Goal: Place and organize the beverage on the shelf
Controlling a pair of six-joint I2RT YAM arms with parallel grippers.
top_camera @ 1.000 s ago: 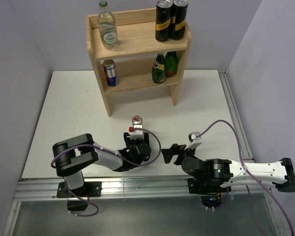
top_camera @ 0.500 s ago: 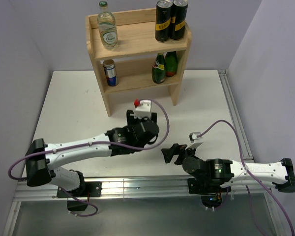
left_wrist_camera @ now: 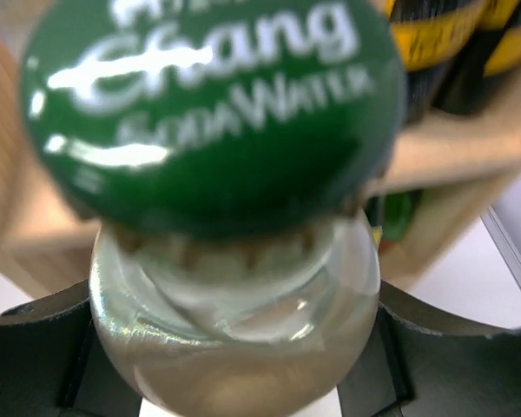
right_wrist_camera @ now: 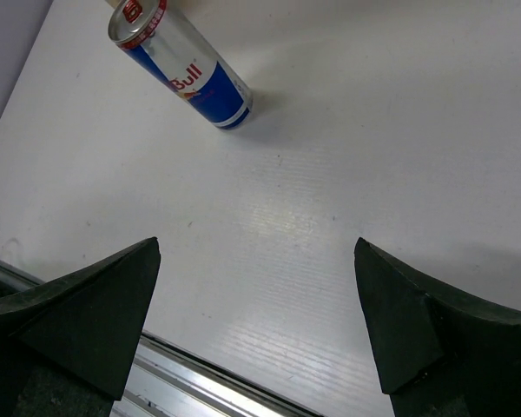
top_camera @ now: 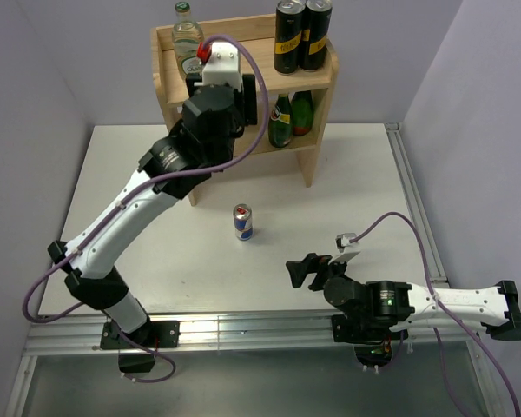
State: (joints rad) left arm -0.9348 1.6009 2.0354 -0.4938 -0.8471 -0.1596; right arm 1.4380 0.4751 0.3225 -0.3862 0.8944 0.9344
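1. Light-wood shelf stands at the far edge of the white table in the top view. On its top board a clear bottle stands at the left and two black-and-yellow cans at the right. Two dark-green bottles stand on the lower board, right side. The left gripper is raised in front of the top board's left half, and from above its jaws are hidden. A blue-silver can stands upright mid-table, well apart from the shelf. The right gripper sits low by the near edge, jaws apart.
2. Left wrist view: the left fingers clamp both sides of a green-capped bottle of clear glass, held upright. The shelf and the black-and-yellow cans lie beyond it to the right.
3. Right wrist view: the right fingers are spread wide with only bare table between them. The blue-silver can stands beyond them, to the left.
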